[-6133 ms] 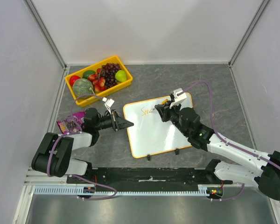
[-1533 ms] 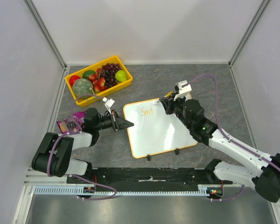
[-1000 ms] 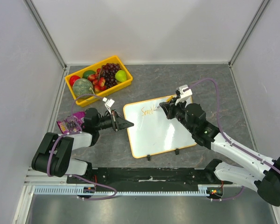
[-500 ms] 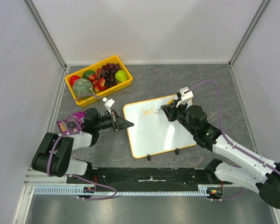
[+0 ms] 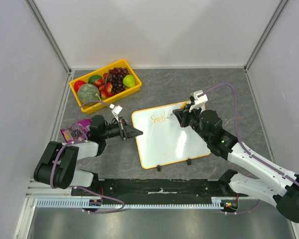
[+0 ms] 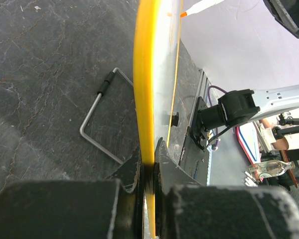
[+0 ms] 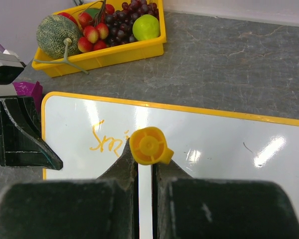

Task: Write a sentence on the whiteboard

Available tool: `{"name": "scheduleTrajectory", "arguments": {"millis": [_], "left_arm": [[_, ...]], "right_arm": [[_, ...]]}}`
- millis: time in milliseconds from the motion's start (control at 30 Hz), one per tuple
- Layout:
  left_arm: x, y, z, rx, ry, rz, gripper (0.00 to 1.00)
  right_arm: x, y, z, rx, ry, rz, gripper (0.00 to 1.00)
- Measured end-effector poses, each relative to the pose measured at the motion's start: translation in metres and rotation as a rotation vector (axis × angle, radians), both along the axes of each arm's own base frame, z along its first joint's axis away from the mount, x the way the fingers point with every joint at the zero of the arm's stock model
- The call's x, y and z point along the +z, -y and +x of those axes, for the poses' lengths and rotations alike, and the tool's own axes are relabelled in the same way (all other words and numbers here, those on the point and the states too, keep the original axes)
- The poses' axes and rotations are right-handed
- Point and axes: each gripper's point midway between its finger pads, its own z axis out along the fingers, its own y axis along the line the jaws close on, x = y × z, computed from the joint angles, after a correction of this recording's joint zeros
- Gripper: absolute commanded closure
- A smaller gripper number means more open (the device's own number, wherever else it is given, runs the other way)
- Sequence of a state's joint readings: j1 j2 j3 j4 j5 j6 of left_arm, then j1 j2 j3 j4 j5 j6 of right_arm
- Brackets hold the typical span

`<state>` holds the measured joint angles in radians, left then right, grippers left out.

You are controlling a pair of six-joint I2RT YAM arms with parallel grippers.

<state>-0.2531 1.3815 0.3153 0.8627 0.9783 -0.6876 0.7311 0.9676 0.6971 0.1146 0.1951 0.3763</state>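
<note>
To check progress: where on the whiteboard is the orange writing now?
Top external view: the writing sits in the whiteboard's far left corner, the corner nearest the fruit crate.

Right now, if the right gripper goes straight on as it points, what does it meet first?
The whiteboard. The right gripper holds a marker aimed at its face beside the orange writing; whether the tip touches is unclear.

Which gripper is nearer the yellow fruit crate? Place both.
Left. The left gripper, clamped on the whiteboard at its left edge, lies on the near side of the fruit crate. The right gripper, holding a marker over the board's far edge, lies farther off to the right.
</note>
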Motion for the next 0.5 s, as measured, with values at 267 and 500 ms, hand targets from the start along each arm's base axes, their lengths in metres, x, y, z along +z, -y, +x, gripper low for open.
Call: {"name": "scheduleTrajectory", "arguments": {"millis": [267, 500], "left_arm": [[-0.0001, 0.0000, 0.0000, 0.000, -0.001, 0.000, 0.98], [-0.0002, -0.0001, 0.0000, 0.000, -0.001, 0.000, 0.98]], "right_arm": [[-0.0046, -0.0015, 0.0033, -0.005, -0.010, -0.013, 1.00], [-0.0049, -0.0003, 0.0045, -0.015, -0.009, -0.015, 1.00]]}}
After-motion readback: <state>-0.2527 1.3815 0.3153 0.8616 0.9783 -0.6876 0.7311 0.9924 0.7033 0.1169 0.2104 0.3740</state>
